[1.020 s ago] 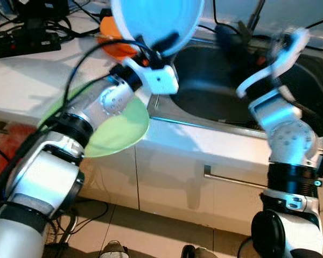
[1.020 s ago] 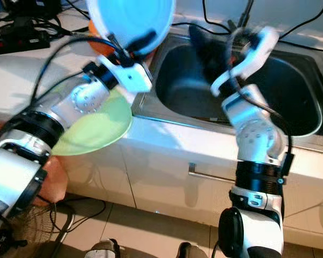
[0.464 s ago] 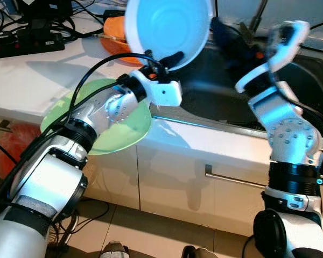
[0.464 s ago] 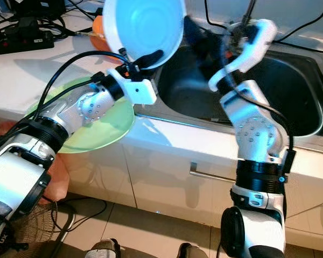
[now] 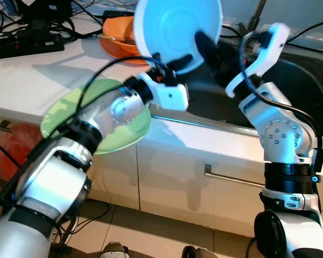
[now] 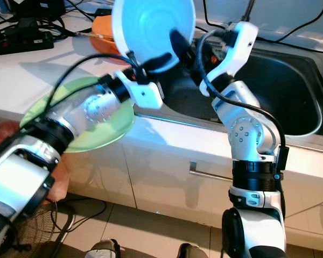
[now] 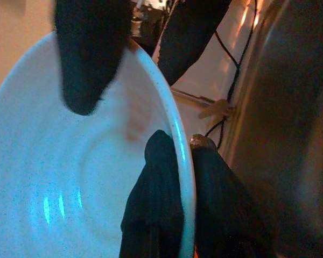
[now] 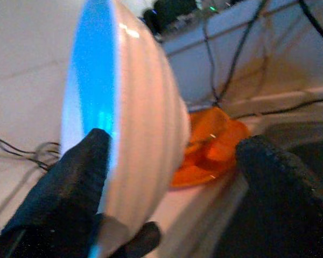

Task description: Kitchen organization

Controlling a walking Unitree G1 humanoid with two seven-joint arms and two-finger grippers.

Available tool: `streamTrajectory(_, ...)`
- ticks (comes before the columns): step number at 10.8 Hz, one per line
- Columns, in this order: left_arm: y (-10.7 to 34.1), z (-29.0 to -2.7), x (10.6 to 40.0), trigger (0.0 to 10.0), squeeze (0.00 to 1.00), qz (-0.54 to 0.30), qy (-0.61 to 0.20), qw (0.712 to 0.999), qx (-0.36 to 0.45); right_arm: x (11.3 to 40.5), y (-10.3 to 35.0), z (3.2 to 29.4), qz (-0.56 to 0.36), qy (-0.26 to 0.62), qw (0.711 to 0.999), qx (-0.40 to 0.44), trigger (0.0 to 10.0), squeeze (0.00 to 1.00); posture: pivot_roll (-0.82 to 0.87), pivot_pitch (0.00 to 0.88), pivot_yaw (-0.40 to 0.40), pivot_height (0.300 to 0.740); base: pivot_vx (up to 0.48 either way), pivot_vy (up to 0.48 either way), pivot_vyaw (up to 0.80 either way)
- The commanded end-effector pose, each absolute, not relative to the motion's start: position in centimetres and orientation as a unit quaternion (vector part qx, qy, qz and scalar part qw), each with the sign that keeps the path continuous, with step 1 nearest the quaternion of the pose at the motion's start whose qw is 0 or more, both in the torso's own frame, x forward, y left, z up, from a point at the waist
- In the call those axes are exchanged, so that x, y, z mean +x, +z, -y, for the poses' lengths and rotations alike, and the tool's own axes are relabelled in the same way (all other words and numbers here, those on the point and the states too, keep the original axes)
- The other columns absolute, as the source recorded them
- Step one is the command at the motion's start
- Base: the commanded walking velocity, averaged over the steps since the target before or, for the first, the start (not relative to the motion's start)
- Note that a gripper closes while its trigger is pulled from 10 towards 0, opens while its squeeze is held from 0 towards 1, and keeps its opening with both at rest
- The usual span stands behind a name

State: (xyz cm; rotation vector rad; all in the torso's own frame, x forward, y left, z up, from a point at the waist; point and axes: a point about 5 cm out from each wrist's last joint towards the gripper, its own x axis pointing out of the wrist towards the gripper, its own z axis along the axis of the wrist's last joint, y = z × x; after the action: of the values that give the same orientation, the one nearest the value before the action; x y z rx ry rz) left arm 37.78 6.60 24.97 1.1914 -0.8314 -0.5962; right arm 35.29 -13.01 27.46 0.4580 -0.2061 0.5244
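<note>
A pale blue bowl [image 5: 175,29] is held up on edge over the left side of the sink [image 5: 226,110]. My left gripper [image 5: 173,60] is shut on its lower rim, one finger [image 7: 159,199] inside and the other behind. My right gripper [image 5: 211,49] is open at the bowl's right rim, which sits between its fingers: one finger [image 8: 70,183] lies across the inner face, the other [image 8: 280,177] is well clear behind. In the right wrist view the bowl [image 8: 137,123] is edge-on. Whether that inner finger touches the bowl I cannot tell.
A green plate [image 5: 64,110] lies on the white counter, overhanging its front edge under my left forearm. An orange bowl [image 5: 117,40] sits at the back by the sink. A power strip [image 5: 21,44] and cables lie far left. A cabinet handle [image 5: 231,180] runs below.
My right gripper has moved slightly left to the bowl's right rim. My left arm has carried the bowl a little to the right.
</note>
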Motion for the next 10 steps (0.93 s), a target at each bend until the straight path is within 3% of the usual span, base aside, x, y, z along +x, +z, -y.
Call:
streamTrajectory(1,25.6,-5.8,37.4,0.0,0.00,0.392,-0.277,0.694,0.537,35.5,27.7,13.3,0.097,0.238,0.945,0.204,0.0,0.00,0.08,0.079,-0.038,0.740,0.000,0.000,0.00)
streamTrajectory(6,25.0,-5.5,37.1,0.0,0.00,0.391,-0.281,0.690,0.540,36.1,29.1,13.0,0.065,0.179,0.968,0.162,0.0,0.00,0.08,0.078,-0.039,0.740,0.000,0.000,0.00)
streamTrajectory(10,24.8,-5.5,37.3,0.0,0.00,0.383,-0.278,0.692,0.545,36.6,29.4,13.4,0.020,0.124,0.976,0.176,0.0,0.00,0.07,0.077,-0.044,0.740,0.000,0.000,0.00)
